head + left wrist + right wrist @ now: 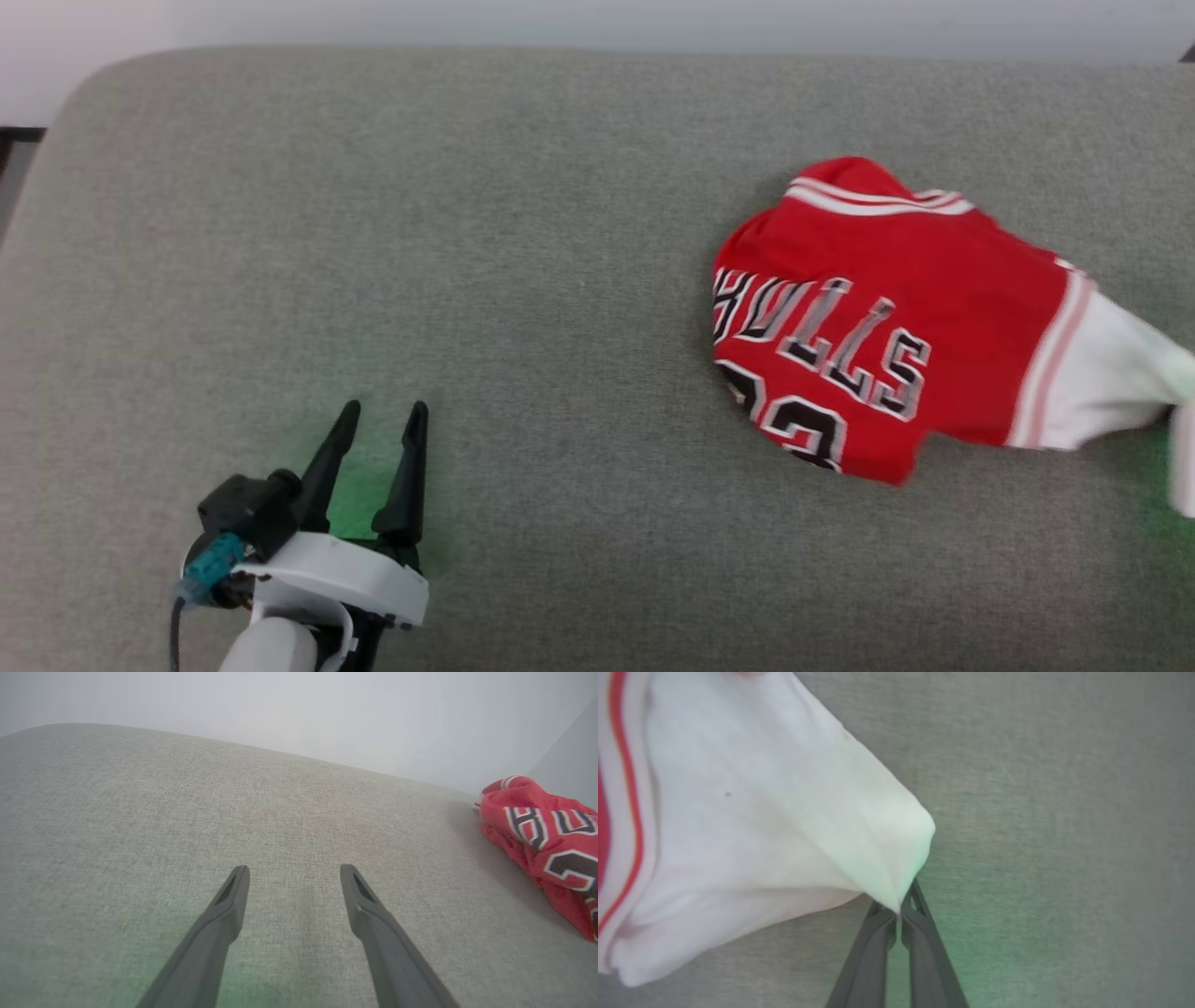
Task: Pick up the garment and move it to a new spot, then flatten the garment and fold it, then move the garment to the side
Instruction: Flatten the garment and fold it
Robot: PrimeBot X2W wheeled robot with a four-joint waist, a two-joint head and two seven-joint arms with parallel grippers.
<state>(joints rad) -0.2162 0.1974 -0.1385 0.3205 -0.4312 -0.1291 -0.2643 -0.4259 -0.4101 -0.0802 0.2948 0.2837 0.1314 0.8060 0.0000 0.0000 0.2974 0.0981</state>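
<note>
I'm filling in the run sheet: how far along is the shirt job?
Done: the right gripper is shut on the tip of the white sleeve of the garment. In hand: the pickup; the garment lies crumpled on the grey cushion, not yet carried off. Left: moving it, flattening, folding, setting it aside. The left gripper hangs open over bare cushion.

You had the garment (887, 317) cut off by the head view's right edge, its "23" partly tucked under. Low in the right wrist view, the sleeve tip lay hidden between the fingers of the right gripper (899, 917).
</note>
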